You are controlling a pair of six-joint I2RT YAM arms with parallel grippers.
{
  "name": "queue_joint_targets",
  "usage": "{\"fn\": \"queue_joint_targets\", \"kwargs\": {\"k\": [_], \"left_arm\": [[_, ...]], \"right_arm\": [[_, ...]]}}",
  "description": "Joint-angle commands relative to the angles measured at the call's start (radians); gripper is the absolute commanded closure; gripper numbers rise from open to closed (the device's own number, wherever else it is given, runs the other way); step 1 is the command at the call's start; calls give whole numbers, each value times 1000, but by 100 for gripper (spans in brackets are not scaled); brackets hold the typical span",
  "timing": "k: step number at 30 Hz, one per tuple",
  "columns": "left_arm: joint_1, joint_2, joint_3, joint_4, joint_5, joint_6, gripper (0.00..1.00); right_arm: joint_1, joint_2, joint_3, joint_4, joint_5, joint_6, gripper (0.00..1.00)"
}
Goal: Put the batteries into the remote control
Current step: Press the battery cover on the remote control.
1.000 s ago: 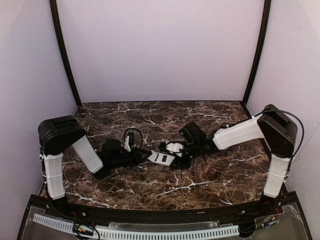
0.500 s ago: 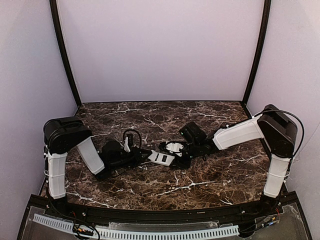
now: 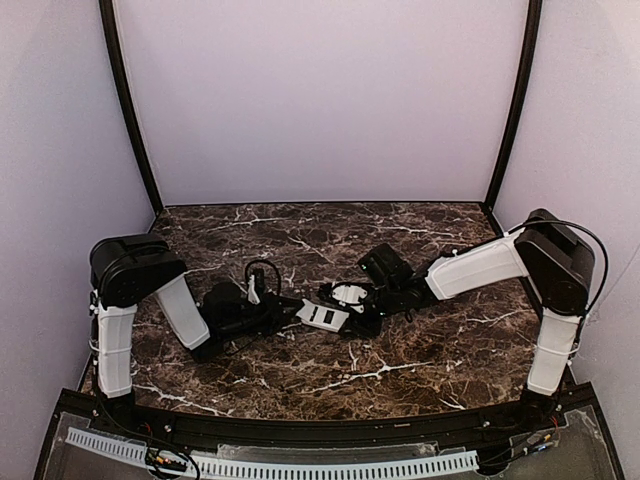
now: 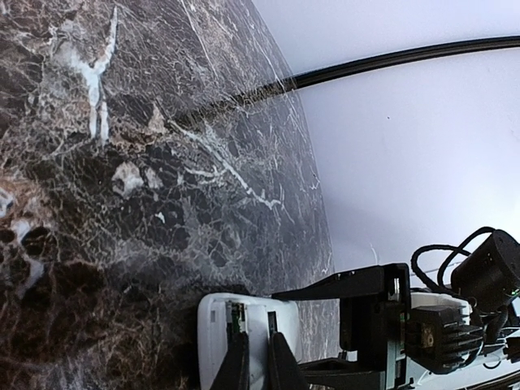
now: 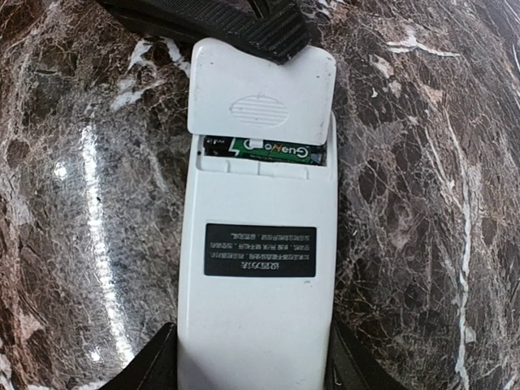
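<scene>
**Mid-bench, batteries going in.** On the dark marble bench (image 3: 450, 350), your left arm (image 3: 178, 308) and right arm (image 3: 478, 268) reach in from the left and right edges. They meet over a white remote (image 5: 258, 301), which lies back-up about halfway between the near and far edges.

The right gripper (image 5: 252, 341) stands roughly half open around the label end. One finger is against each long side, and it looks to be clamping the shell. The left gripper (image 4: 256, 345) is closed tight on nothing, with its tips set against the battery cover (image 5: 262, 89) at the opposite end. That cover sits partway slid, leaving a strip of the compartment bare. A green-wrapped battery (image 5: 272, 149) lies crosswise there.

- **Remote:** Expect it to be light, stiff and smooth, so it will likely skid on polished stone unless pinned. Hold it by the long sides at the label end, clear of the cover's travel.
- **Cover:** It is probably thin with small catches. Push along its length from the ribbed patch, and never pry.
- **Battery:** Any loose battery would be round, slick and quick to roll. Pinch it across the middle.
</scene>
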Motion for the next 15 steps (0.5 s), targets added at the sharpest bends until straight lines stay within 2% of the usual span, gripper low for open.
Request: {"fn": "queue_joint_targets", "kwargs": {"k": [1,15], "left_arm": [[-11,46,-2,173,-22,-35,100],[-19,46,19,210,14,-26,100]], "right_arm": [[-5,22,4,14,56,23,81],[-8,30,12,4,44,25,85]]}}
